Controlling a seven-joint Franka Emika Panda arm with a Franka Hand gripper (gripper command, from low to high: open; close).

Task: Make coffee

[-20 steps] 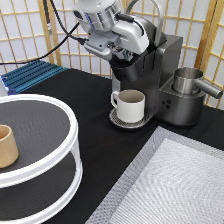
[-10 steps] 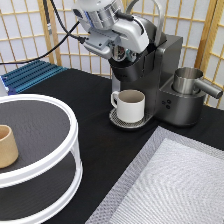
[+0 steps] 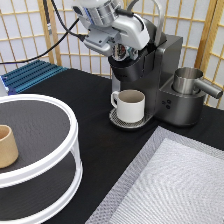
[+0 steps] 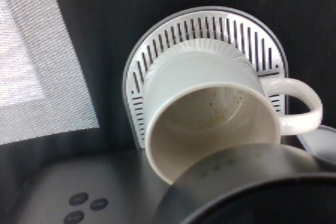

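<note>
Gripper point(image 3: 121, 50) hovering over coffee machine point(image 3: 155, 75) brew head at far centre, jaws' state indiscernible, coffee pod visible, empty white mug point(image 3: 131, 105) already sitting on drip tray point(image 3: 118, 120); brewing not evidently begun.

The gripper point(image 3: 121, 50) sits right over the open head of the coffee machine point(image 3: 155, 80), at the exterior view's top, hemmed in by the raised lid behind it. Beneath that head, the white mug point(image 3: 131, 105) stands on the drip tray point(image 4: 150, 65). The steel jug point(image 3: 189, 81) crowds the machine's right side. The tiered stand point(image 3: 40, 150) takes the left; bare black bench point(image 3: 95, 125) lies between it and the mug.
</note>
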